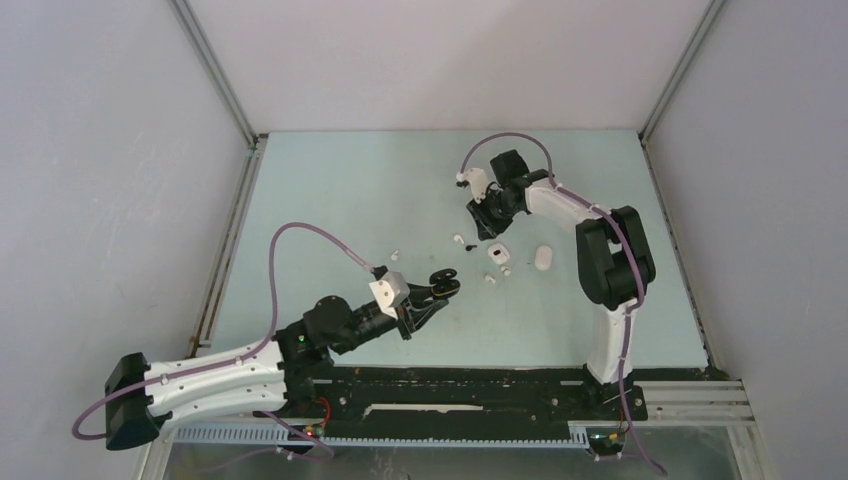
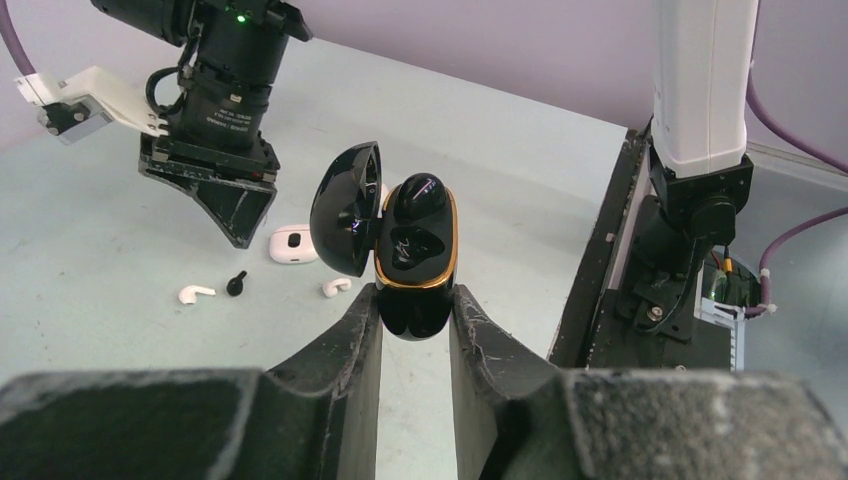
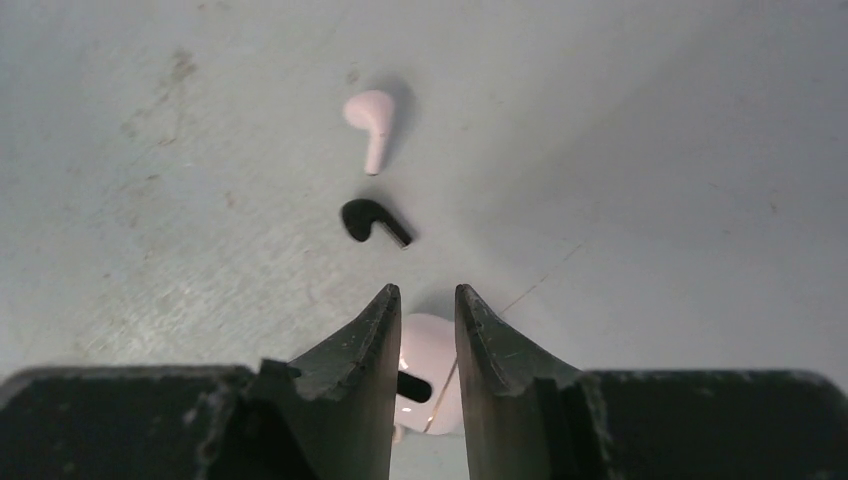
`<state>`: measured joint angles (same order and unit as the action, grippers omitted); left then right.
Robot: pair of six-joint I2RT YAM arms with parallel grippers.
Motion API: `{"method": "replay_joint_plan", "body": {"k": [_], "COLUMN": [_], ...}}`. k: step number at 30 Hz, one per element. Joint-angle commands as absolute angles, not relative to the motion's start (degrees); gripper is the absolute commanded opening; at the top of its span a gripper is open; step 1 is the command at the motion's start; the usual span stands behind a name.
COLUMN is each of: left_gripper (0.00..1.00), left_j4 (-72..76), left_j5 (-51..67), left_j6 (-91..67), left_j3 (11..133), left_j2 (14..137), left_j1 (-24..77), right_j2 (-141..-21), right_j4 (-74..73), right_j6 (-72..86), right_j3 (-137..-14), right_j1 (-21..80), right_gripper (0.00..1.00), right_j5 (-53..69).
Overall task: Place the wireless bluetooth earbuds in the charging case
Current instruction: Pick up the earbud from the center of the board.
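Note:
My left gripper is shut on a black charging case with a gold rim, held above the table with its lid swung open. One black earbud sits in the case's upper slot. From above, this case shows at the left fingertips. My right gripper hangs over the table, fingers narrowly open with nothing between them. Ahead of its tips lie a stubby black earbud and a white stemmed earbud. Beneath the fingers sits a white case.
Two closed white cases lie mid-table. Loose white earbuds lie near them. The right arm's base stands right of the held case.

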<state>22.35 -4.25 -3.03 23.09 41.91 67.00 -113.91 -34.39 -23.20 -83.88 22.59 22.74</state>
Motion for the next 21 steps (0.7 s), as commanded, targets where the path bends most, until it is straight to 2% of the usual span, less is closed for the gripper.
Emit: {"method": "replay_joint_plan", "body": {"k": [1,12,21], "left_gripper": [0.00,0.00,0.00], "left_j4": [23.4,24.5,23.9], "left_j5": [-3.4,-3.0,-2.9], "left_j6": [-3.8,-4.0,-3.5], "left_j3": [25.1,25.1,24.4], "left_j2": [41.9,42.7,42.1], "left_j1": [67.2,67.2,67.2], "right_j2": [-115.8,-124.6,-122.3], "right_j4": [-31.9,-37.4,-38.1], "right_j6": [-20.5,-23.1,-25.2], "right_j3": [-89.3,-96.4,-89.8], "right_j1": [22.4,27.5,29.2], "right_gripper": [0.29,0.32,0.33], "right_j5": [18.3,8.2,5.6]}}
